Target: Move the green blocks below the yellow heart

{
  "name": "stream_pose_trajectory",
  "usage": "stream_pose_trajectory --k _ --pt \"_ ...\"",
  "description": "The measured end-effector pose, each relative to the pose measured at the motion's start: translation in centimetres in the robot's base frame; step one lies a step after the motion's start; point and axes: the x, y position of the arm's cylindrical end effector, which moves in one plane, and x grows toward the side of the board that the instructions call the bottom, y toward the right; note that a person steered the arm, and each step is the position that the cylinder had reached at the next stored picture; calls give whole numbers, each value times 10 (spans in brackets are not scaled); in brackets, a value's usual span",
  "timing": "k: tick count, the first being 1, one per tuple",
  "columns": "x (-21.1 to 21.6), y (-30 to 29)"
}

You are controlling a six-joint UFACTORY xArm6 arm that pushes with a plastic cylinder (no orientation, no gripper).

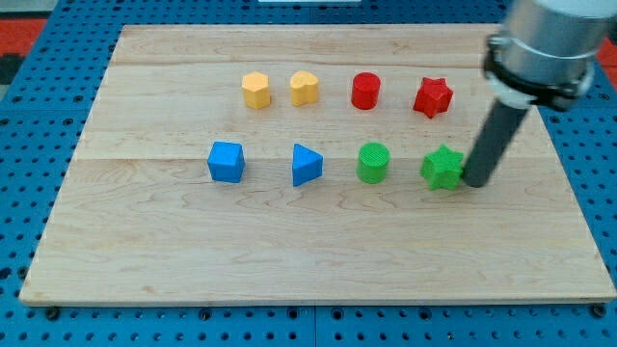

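Observation:
The yellow heart sits in the upper row, right of a yellow hexagon. The green cylinder and the green star lie in the lower row toward the view's right. My tip rests on the board right against the green star's right side. The rod rises from it toward the view's upper right.
A red cylinder and a red star sit in the upper row at right. A blue cube and a blue triangle lie in the lower row at left. The wooden board sits on a blue pegboard.

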Motion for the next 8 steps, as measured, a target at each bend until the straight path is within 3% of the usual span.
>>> stream_pose_trajectory --k 3,4,5,6,7,8 --pt "-5 -107" --pt "-24 -121" --pt "-35 -97" --pt "-30 -96" --pt "-63 -97" --pt "-50 -148"
